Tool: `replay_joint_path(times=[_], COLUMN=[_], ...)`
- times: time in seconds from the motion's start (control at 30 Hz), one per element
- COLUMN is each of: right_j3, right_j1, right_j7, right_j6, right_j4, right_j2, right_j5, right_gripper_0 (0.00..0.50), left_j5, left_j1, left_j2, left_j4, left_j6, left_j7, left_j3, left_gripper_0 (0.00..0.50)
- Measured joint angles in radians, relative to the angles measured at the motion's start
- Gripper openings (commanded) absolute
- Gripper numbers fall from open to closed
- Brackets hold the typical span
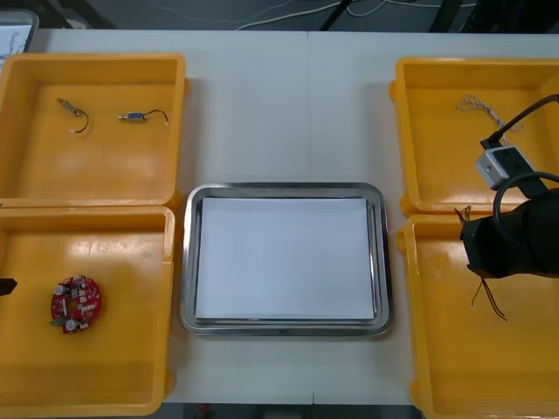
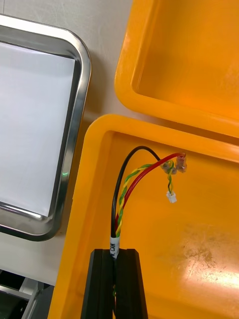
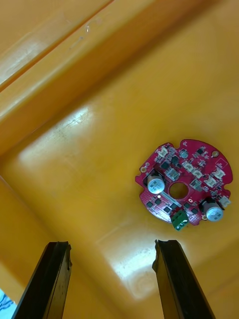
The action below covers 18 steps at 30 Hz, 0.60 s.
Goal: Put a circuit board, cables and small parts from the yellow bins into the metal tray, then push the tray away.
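From the front, my right arm (image 1: 515, 240) reaches in from the right over the near right bin (image 1: 410, 305). A red and yellow cable (image 1: 486, 301) dangles beneath it, above that bin's floor. My left arm (image 1: 4, 285) just shows at the edge of the near left bin (image 1: 166, 297), where the circuit board (image 1: 75, 304) lies. The metal tray (image 1: 284, 188), white inside, sits on the desk (image 1: 262, 105) between the bins. Two small metal parts (image 1: 133, 116) lie in the far left bin (image 1: 179, 131), and a blue and white cable (image 1: 479, 106) in the far right bin (image 1: 406, 131).

At my right wrist, my right hand (image 2: 115, 251) is clamped tight on the cable. Its red, yellow and black strands arch up from my fingers over the bin floor, with the tray's corner just beside the bin.

At my left wrist, my left hand (image 3: 112, 246) is spread wide and holds nothing. The board lies flat just beyond my fingertips, apart from them.
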Motion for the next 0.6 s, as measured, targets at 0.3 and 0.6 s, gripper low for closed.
replay_joint_path(times=[0.3,0.6], right_j3=[0.0,0.0], right_j1=[0.0,0.0], right_j7=[0.0,0.0], right_j6=[0.0,0.0], right_j4=[0.0,0.0], right_j2=[0.0,0.0], right_j5=[0.0,0.0], right_gripper_0=[0.0,0.0], left_j5=[0.055,0.062], left_j1=[0.022,0.071], left_j2=[0.0,0.0], left_j4=[0.086,0.086], left_j6=[-0.067,-0.077], left_j7=[-0.617,-0.573], left_j3=[-0.029,-0.066], left_gripper_0=[0.5,0.5])
